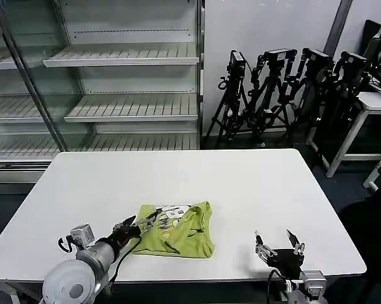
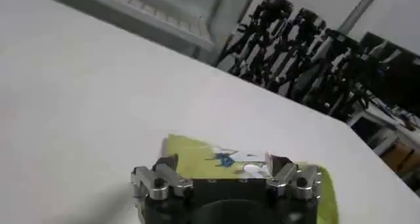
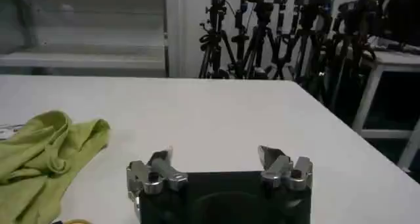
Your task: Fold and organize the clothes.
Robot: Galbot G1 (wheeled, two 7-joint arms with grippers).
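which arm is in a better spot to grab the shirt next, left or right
Left, most likely. The left gripper is open right at the near-left edge of the crumpled T-shirt. The right gripper, also open, sits apart from it over bare table near the front edge.

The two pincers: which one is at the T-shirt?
The left pincer, open, is at the left edge of the crumpled lime T-shirt. The right pincer, also open, hovers over bare table to the shirt's right, apart from it.
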